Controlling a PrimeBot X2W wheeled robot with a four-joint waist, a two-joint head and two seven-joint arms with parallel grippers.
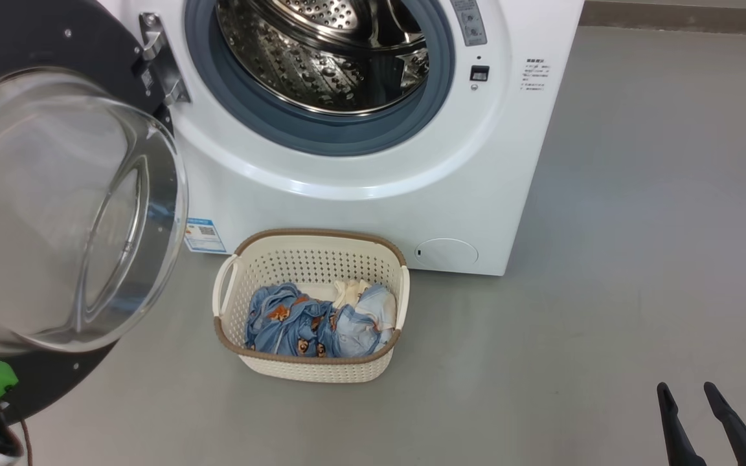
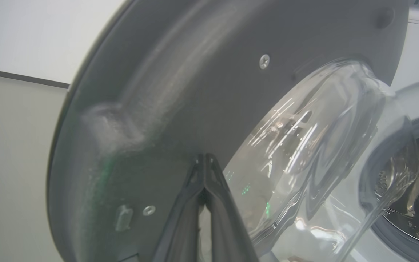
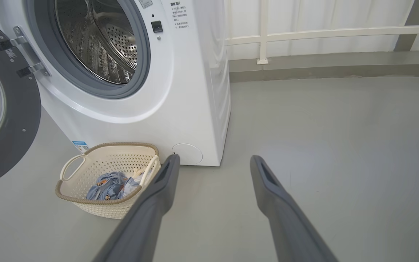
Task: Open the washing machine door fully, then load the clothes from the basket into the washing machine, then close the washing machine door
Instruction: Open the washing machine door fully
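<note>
Washing machine door (image 1: 56, 213) is hanging open at frame left, left gripper (image 2: 205, 160) clenched empty, tips at its grey inner face, right gripper (image 3: 213, 162) is hovering spread, lower right, clothes (image 1: 295, 323) are lying in basket (image 1: 311, 233) below washing machine (image 1: 360, 213), blue QR sticker (image 1: 203, 235) and printed notice (image 1: 535, 74) showing too small to read.

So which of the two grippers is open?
The right gripper: its two fingers stand wide apart. The left gripper has its fingers pressed together, close to the dark inner face of the washing machine door.

Right claw (image 3: 214, 157) has slim, grey, slotted fingers (image 3: 155, 203).
</note>
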